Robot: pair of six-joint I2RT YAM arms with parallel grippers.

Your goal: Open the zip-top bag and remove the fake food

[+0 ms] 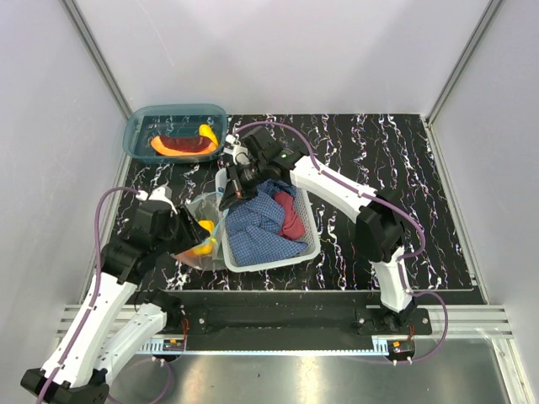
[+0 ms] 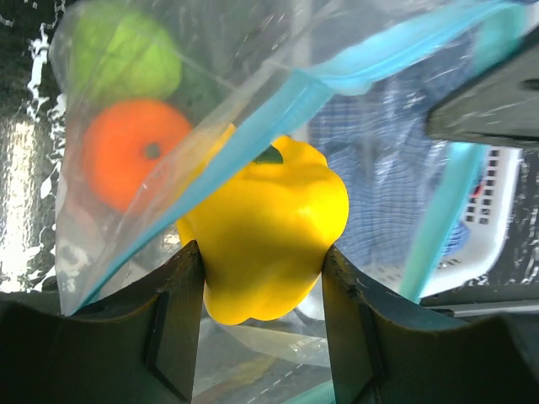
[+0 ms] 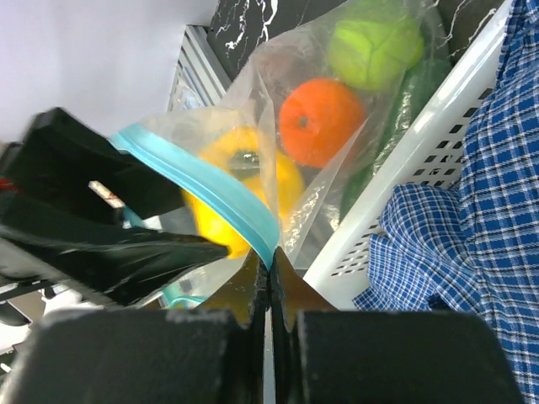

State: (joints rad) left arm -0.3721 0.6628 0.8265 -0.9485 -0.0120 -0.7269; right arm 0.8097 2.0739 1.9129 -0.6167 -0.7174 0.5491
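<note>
The left fingers pinch a glossy yellow plastic bell pepper from both sides at its lower half, w/ the green stem end pointing away from the wrist. The pepper sits at the mouth of the clear, crinkly zip-top bag, which has a teal-blue zip strip. One side of the strip runs across the top of the pepper, so it cannot be told if the pepper is fully out of the bag. Deeper in the bag are a round orange plastic fruit and a lime-green round piece, next to each other. The right wrist view shows also a dark green piece beside them, close to the basket wall. The right fingers are pressed together on the zip strip, i.e. they pinch one lip of the bag. In the top view the bag is btw. the two arms, just beside the left wall of a white perforated plastic basket, over the black marble-pattern surface. The basket holds a blue-and-white checked cloth and a dark red cloth. At the far left corner of the surface stands a teal translucent bin w/ an orange piece, dark red in its inner part, and a yellow curved piece inside.
</note>
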